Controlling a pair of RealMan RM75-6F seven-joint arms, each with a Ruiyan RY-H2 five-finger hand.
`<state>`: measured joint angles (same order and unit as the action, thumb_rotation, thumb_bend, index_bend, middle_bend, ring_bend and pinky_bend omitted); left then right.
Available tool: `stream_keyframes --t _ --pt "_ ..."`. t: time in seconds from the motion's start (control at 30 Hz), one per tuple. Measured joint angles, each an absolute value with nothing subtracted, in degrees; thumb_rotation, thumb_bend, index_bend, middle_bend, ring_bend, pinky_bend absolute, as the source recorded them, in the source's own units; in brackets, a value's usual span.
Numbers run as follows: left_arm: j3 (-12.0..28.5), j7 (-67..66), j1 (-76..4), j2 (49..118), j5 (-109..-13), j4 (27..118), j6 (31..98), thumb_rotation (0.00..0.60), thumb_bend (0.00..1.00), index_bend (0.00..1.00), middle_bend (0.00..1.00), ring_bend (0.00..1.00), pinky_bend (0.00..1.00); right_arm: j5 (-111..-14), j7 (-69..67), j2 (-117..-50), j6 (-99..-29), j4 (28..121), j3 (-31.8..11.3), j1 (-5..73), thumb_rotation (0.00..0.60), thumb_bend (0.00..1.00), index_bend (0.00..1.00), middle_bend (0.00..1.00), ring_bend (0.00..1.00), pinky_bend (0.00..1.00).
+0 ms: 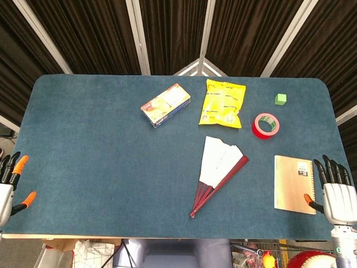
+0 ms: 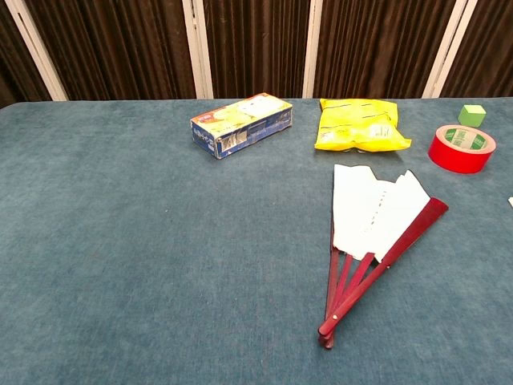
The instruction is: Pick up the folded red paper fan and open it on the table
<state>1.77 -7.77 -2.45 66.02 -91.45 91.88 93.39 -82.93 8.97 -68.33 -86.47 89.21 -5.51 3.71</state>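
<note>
Fingers (image 1: 12, 163) of the left hand (image 1: 10, 187) pointed toward the far side at the near left edge of the blue-covered bench (image 1: 83, 139), spread apart and holding nothing; this hand showed only in the head view. Further right, in the far half of the bench, a blue and yellow box (image 1: 165, 105) lay on its side at a slant. Just right of it lay a yellow snack bag (image 1: 223, 103), flat on the cloth and apart from the box. Nearer than the bag, right of the bench's middle, lay the red paper fan (image 1: 219, 171), partly spread: its white leaf (image 2: 375, 210) opened toward the far side, while its red ribs (image 2: 353, 285) ran together to a pivot at the near end. The fan touched neither hand and lay well apart from both. Right of the bag stood a roll of red tape (image 1: 266, 125), flat on the bench, and beyond it, further right and farther away, a small green cube (image 1: 280, 99). Near the right edge lay a tan spiral notebook (image 1: 294, 183), closed. Just beside it, at the near right edge, the right hand (image 1: 337, 195) was held with fingers apart and straight, empty, its thumb close to the notebook's near right corner; I could not tell whether they touched.
</note>
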Motion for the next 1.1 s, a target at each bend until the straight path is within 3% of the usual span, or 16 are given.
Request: stream_keyframes --t 0.47,0.73,1.1 --pt "1.4 -9.2 -2.6 66.3 -91.6 92.4 92.2 0.600 0.31 0.04 0.00 0.00 0.03 -84.7 7.1 -67.9 -86.0 89.8 -4.7 4.0 0.600 0.21 0.15 0.03 0.08 0.12" --pt "1.1 -7.8 -2.9 65.3 -91.2 93.1 91.0 0.600 0.31 0.04 0.00 0.00 0.03 -88.5 5.2 -68.2 -85.1 89.6 -2.9 4.8 0.600 0.21 0.24 0.04 0.09 0.12" --pt "2.1 -6.5 -2.1 65.6 -90.5 93.0 93.0 0.600 0.31 0.03 0.00 0.00 0.03 -95.3 2.9 -74.7 -83.7 83.6 -0.3 7.1 0.600 0.21 0.27 0.05 0.11 0.12"
